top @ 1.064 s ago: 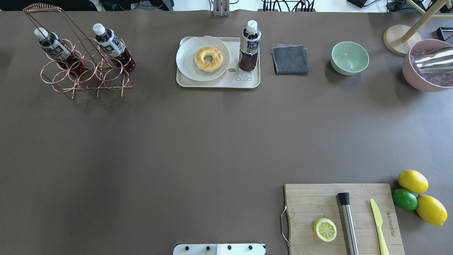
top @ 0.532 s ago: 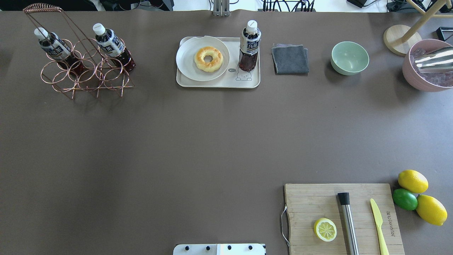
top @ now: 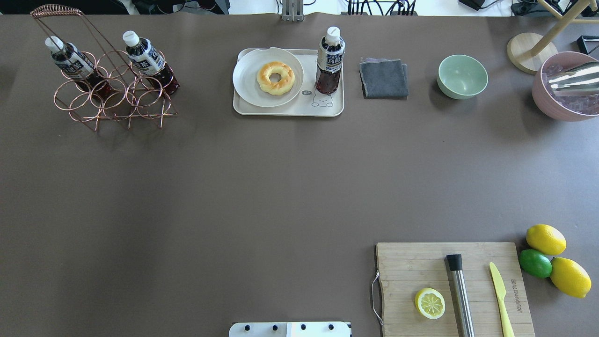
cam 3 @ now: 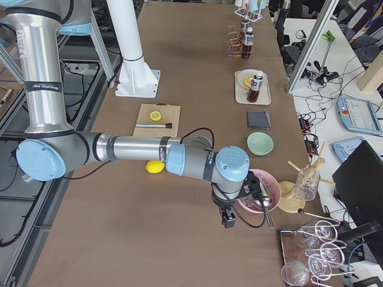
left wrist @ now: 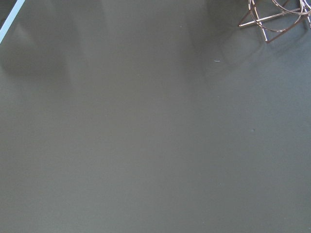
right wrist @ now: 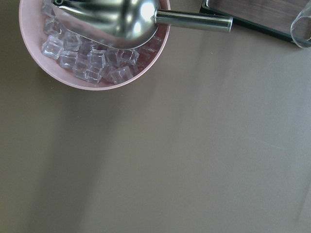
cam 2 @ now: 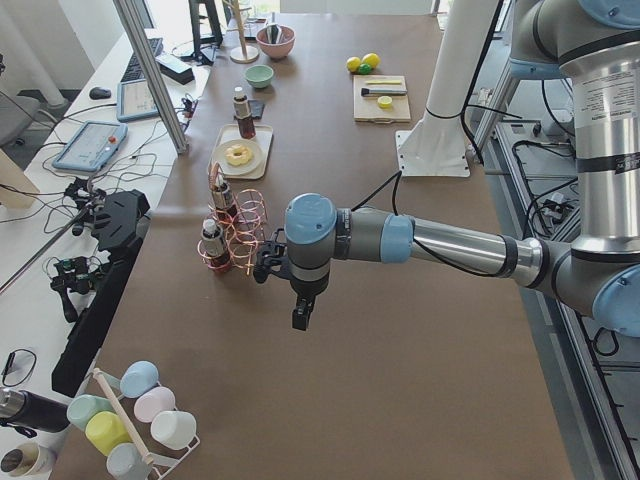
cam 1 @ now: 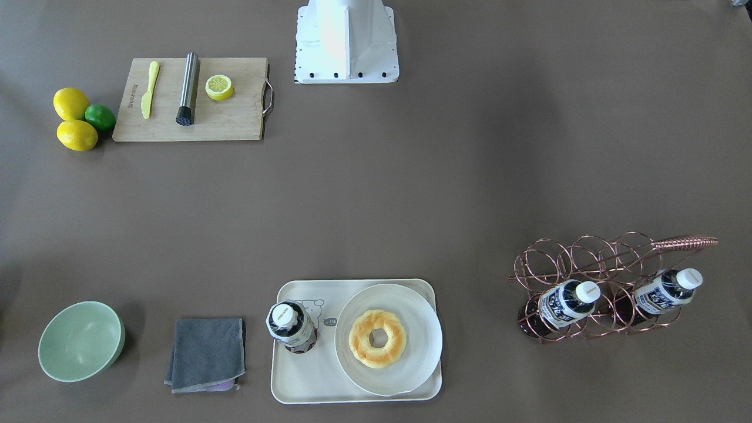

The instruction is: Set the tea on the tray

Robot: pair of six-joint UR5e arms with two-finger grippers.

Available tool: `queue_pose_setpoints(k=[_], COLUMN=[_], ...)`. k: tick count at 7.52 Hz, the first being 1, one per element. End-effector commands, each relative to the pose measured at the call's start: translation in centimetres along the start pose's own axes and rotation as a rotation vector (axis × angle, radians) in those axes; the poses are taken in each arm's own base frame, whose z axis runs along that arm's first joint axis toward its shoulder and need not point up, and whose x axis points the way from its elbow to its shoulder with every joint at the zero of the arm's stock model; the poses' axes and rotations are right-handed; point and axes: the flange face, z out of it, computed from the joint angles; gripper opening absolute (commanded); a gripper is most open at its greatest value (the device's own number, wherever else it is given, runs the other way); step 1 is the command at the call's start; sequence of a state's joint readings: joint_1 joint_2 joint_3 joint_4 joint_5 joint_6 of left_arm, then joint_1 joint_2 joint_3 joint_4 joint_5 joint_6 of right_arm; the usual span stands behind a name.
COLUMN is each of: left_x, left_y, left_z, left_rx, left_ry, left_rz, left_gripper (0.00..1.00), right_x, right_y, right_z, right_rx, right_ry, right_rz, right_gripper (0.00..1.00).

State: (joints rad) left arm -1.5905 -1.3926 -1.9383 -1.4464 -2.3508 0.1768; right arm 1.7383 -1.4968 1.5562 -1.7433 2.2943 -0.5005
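Note:
One tea bottle [top: 330,61] stands upright on the cream tray [top: 290,110], at its right end by the bear drawing; it also shows in the front-facing view [cam 1: 291,326] on the tray [cam 1: 305,376]. Two more tea bottles [top: 70,61] [top: 149,58] lean in the copper wire rack [top: 112,100]. My left gripper [cam 2: 300,316] hangs over bare table near the rack, seen only in the exterior left view. My right gripper [cam 3: 227,220] hangs beside the pink bowl, seen only in the exterior right view. I cannot tell whether either is open or shut.
A round plate with a doughnut [top: 276,78] fills the tray's left part. A grey cloth [top: 383,78], a green bowl [top: 462,76] and a pink bowl of ice with a scoop [top: 566,89] lie to the right. A cutting board [top: 449,290] and citrus fruit [top: 545,239] lie near right.

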Motion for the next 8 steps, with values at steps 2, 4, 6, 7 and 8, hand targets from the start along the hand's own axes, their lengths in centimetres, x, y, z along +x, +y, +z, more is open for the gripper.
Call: queue_pose_setpoints(k=[2,4,6,7,8], left_x=[-1.72,-1.82,-1.99,-2.04,-2.17], left_y=[1.4,1.54,1.09,1.1,1.19], left_z=[-2.76,-2.63,-2.59,-2.65,-2.5], left_rx=[0.056,0.054,0.062,0.064,0.061], left_ry=[-0.06,-0.061,-0.063,-0.065,-0.064], left_rz=[-0.037,-0.039,-0.03,-0.03,-0.033], left_gripper=[0.97,0.97,0.97,0.97,0.97], right_x=[-0.73,-1.04,-1.13,-1.14,-1.13], right_y=[-0.32,-0.51,-0.57,-0.57,-0.57], right_z=[-0.72,-0.19,-0.19,-0.19,-0.19], right_rx=[0.014,0.004,0.004,0.005,0.004], right_ry=[0.004,0.001,0.002,0.0,0.002], right_rz=[0.005,0.013,0.011,0.011,0.01], right_gripper=[1.0,1.0,1.0,1.0,1.0])
